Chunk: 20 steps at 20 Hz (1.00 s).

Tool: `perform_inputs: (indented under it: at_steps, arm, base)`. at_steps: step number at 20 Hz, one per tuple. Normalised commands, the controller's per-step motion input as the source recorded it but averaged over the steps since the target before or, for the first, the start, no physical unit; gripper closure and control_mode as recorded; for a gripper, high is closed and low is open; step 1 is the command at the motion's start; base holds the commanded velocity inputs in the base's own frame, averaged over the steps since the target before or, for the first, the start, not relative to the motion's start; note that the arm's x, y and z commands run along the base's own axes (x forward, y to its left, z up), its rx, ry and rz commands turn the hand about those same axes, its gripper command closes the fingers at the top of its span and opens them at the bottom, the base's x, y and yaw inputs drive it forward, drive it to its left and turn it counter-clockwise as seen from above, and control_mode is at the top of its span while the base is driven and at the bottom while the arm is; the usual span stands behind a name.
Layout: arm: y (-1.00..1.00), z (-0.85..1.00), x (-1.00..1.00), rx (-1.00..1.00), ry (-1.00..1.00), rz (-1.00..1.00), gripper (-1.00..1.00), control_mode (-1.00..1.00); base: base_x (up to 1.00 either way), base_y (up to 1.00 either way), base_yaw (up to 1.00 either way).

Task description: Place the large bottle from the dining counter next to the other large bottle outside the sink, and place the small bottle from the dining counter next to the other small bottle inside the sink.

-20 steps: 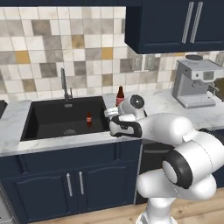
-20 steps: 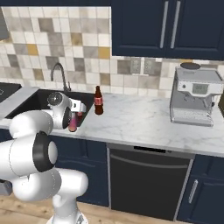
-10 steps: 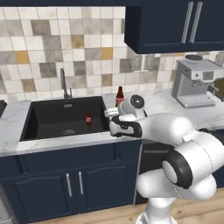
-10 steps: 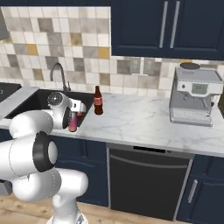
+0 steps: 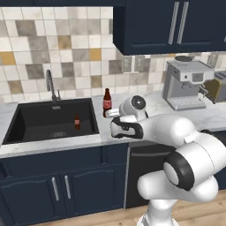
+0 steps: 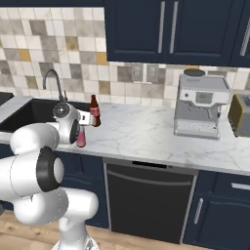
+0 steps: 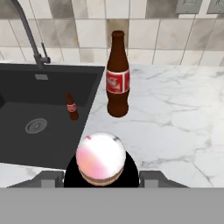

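My claw (image 7: 101, 181) is closed around a large bottle (image 7: 101, 161), which I see end-on in the hand view: its pale pink cap and dark shoulders fill the space between the two finger tips (image 7: 49, 178), one on either side of the glass. In the right base view the same held bottle (image 6: 81, 139) shows as a reddish body below the wrist, upright, at the front edge of the marble tabletop (image 6: 146, 132); whether its base touches the stone I cannot tell. In the left base view the claw (image 5: 115, 128) sits just right of the sink (image 5: 26, 128), with the held bottle mostly hidden behind the hand.

The second large bottle (image 7: 118, 75), brown with a red label, stands upright on the tabletop (image 7: 175, 109) just outside the sink's right rim, behind the held one and near it, the two not touching. It also appears in the left base view (image 5: 107, 101) and the right base view (image 6: 94, 111).

The sink (image 7: 22, 131) is a dark basin holding one small bottle (image 7: 71, 106), upright near the right wall, with the drain (image 7: 36, 126) beside it. The small bottle is also visible from the left base view (image 5: 77, 121). A faucet (image 5: 51, 86) rises behind the basin.
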Motion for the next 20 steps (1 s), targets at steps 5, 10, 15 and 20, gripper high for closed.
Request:
perform_inputs:
  at_steps: [5, 10, 15, 20]
  arm:
    - [0.0, 0.0, 0.0, 0.0, 0.0, 0.0, 1.0, 1.0]
    - [0.0, 0.0, 0.0, 0.0, 0.0, 0.0, 1.0, 1.0]
    - [0.0, 0.0, 0.0, 0.0, 0.0, 0.0, 1.0, 1.0]
    - [0.0, 0.0, 0.0, 0.0, 0.0, 0.0, 1.0, 1.0]
  base:
    - [0.25, -0.1, 0.0]
    - [0.3, 0.0, 0.0]
    - [0.18, 0.08, 0.0]
    - [0.17, 0.1, 0.0]
